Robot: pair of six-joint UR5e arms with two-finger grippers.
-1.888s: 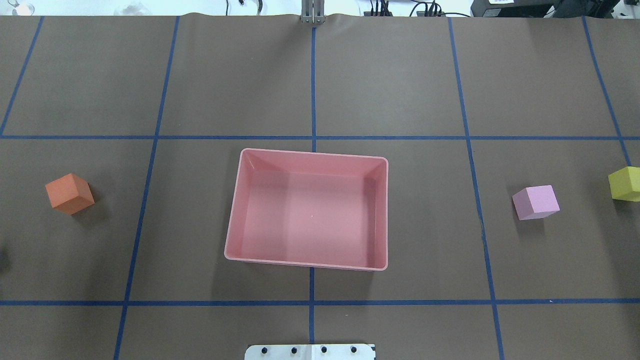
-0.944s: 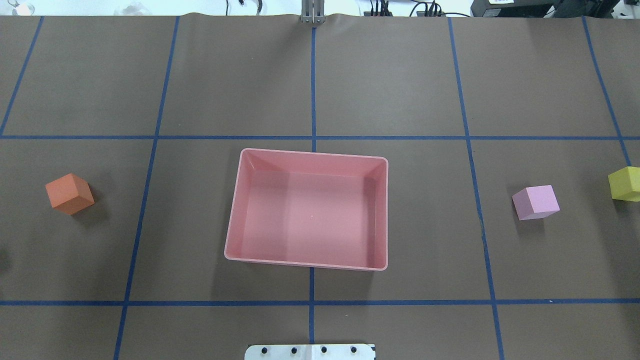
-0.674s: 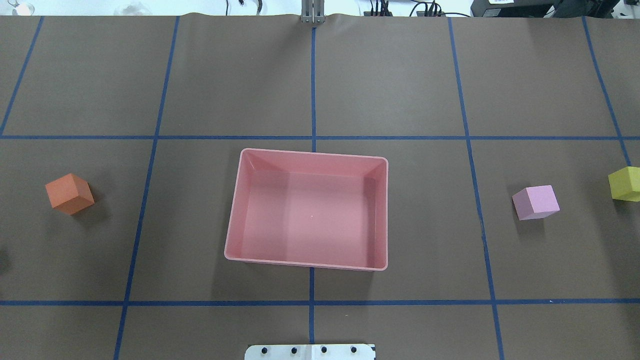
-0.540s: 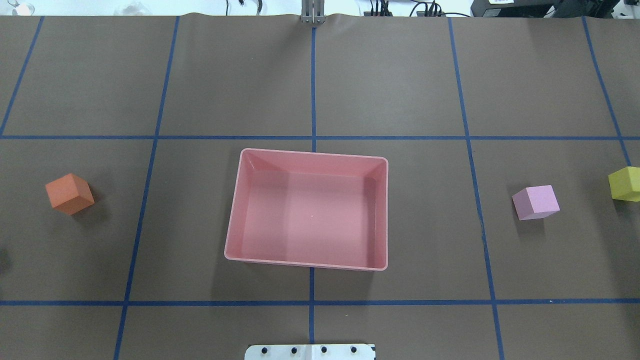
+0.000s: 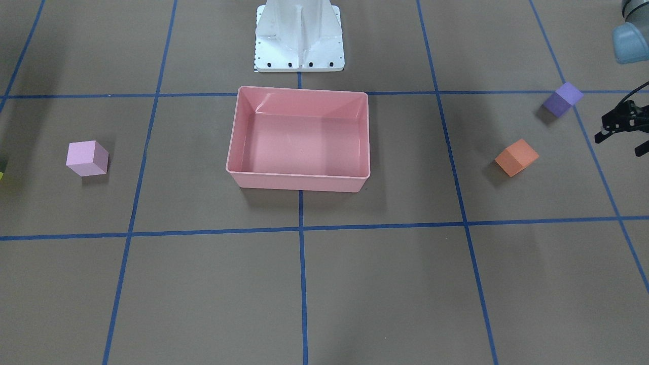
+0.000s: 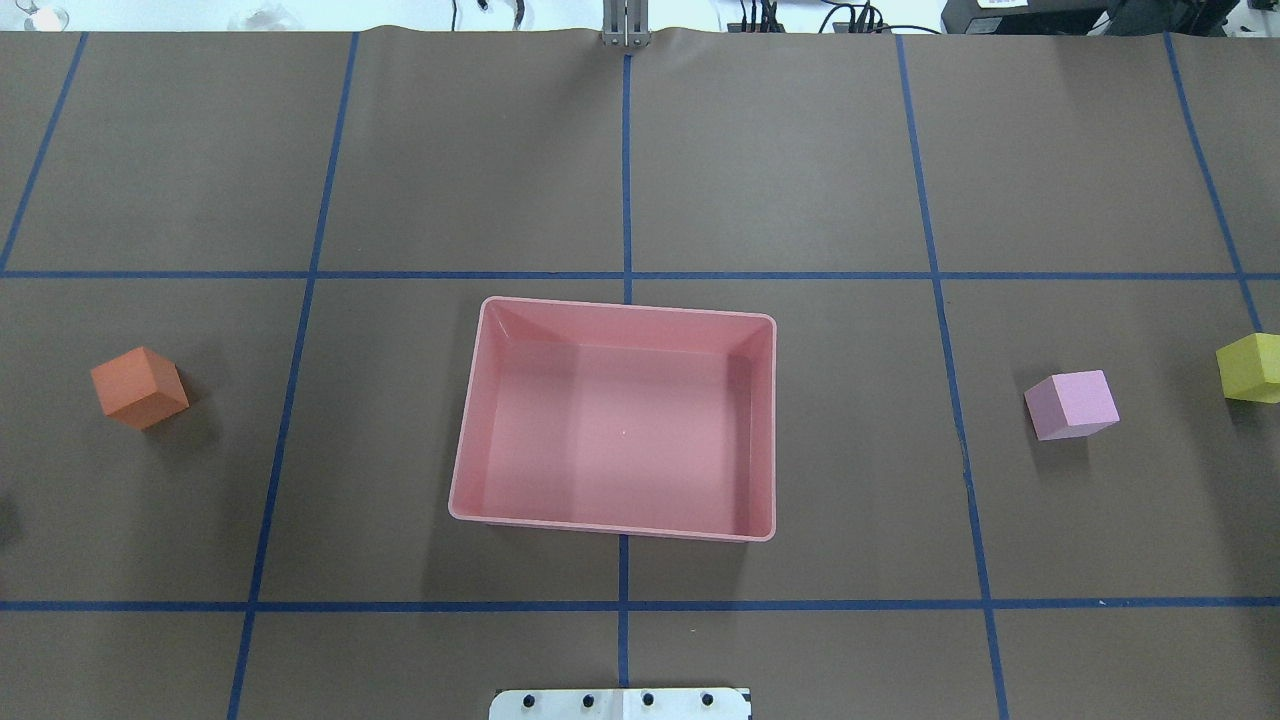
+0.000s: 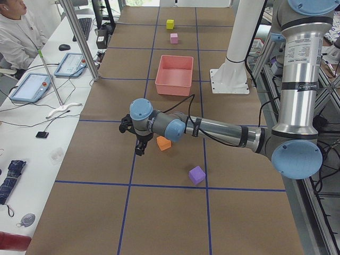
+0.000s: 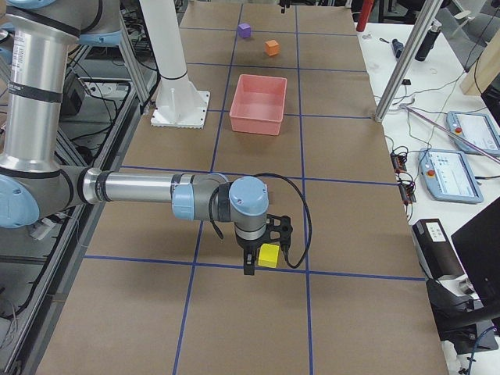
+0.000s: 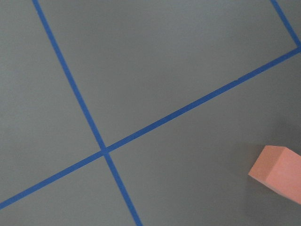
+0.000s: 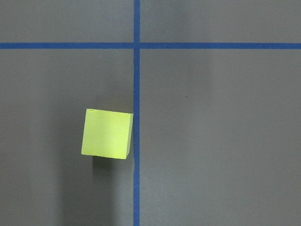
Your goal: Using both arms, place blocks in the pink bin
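The pink bin sits mid-table with nothing inside it. An orange block lies to its left, with a purple block nearer the robot's side. On the other side lie a light pink block and a yellow block. My left gripper hovers open just outside the orange block, holding nothing. In the exterior right view my right gripper hangs over the yellow block; it is open.
The white pedestal base stands on the robot's side of the bin. Blue tape lines grid the brown table cover. Beyond the far table edge, a person sits at a white side desk with tablets, and metal posts stand at that edge.
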